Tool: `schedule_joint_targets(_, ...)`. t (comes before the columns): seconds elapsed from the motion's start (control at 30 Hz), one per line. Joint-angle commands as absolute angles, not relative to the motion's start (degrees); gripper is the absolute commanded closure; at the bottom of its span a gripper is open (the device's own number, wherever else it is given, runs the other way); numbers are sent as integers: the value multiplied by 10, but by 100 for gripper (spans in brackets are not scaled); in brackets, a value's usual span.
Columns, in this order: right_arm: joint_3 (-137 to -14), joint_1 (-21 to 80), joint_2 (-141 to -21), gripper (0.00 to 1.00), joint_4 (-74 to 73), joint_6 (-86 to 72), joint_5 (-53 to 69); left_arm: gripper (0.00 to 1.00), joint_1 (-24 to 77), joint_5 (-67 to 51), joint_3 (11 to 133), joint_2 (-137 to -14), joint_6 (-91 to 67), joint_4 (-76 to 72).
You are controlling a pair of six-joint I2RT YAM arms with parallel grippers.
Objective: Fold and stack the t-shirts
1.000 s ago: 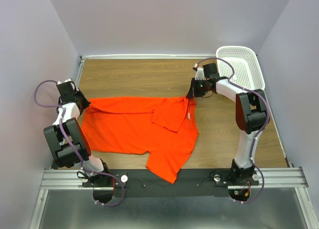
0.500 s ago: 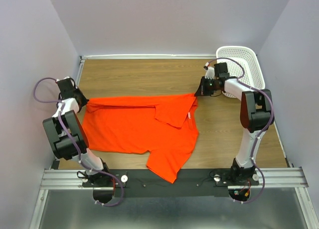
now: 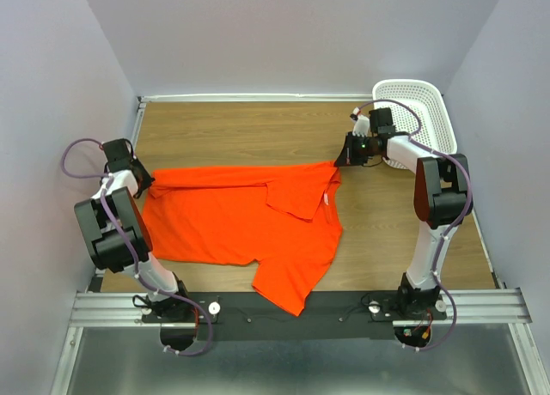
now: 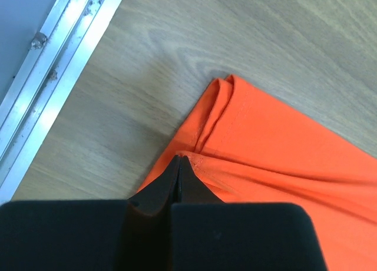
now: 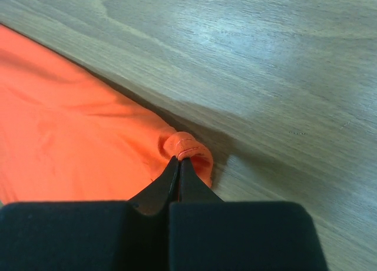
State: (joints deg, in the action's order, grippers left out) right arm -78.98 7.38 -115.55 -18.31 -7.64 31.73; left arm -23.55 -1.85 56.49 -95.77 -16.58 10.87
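The bright orange t-shirt [image 3: 241, 216] lies spread across the wooden table, one sleeve folded over near its right side and its lower corner hanging over the near edge. My left gripper [image 3: 144, 182] is shut on the shirt's far left edge; the left wrist view shows the fingertips pinching the hem [image 4: 200, 160]. My right gripper [image 3: 340, 160] is shut on the shirt's far right corner; the right wrist view shows a rolled bit of hem [image 5: 184, 146] between the tips, low over the table. The cloth is stretched between both grippers.
A white perforated plastic basket [image 3: 419, 112] stands at the back right, just beyond the right arm. An aluminium rail [image 4: 53, 76] runs along the table's left edge beside the left gripper. Bare wood [image 3: 241, 133] lies behind the shirt.
The right gripper pulled the shirt's corner to the right, and the left gripper lowered slightly. The shirt's far edge is now drawn straighter and tauter.
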Motion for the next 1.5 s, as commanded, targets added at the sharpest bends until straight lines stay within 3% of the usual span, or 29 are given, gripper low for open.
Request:
schedule_joint_targets(0.0,-789,67,-1154,99,-199,-65,331,100,-236,-16,548,-919,-150,108)
schedule_joint_targets(0.1,-789,67,-1155,99,-200,-64,333,99,-236,-21,539,-898,-148,106)
schedule_joint_targets(0.13,-791,67,-1156,99,-201,-63,337,92,-236,-18,537,-890,-148,105)
schedule_joint_targets(0.17,-791,67,-1156,99,-201,-64,338,72,-236,-13,534,-873,-148,105)
schedule_joint_targets(0.27,-793,67,-1158,98,-204,-62,344,45,-236,-5,526,-839,-152,87)
schedule_joint_targets(0.33,-795,67,-1161,98,-205,-62,346,42,-236,-24,524,-824,-153,74)
schedule_joint_targets(0.63,-797,67,-1165,97,-208,-61,352,41,-236,-114,578,-927,-127,65)
schedule_joint_targets(0.9,-801,67,-1169,97,-210,-61,360,58,-236,-126,613,-993,-113,64)
schedule_joint_targets(1.47,-805,67,-1170,97,-212,-62,370,59,-230,-110,631,-1046,-105,82)
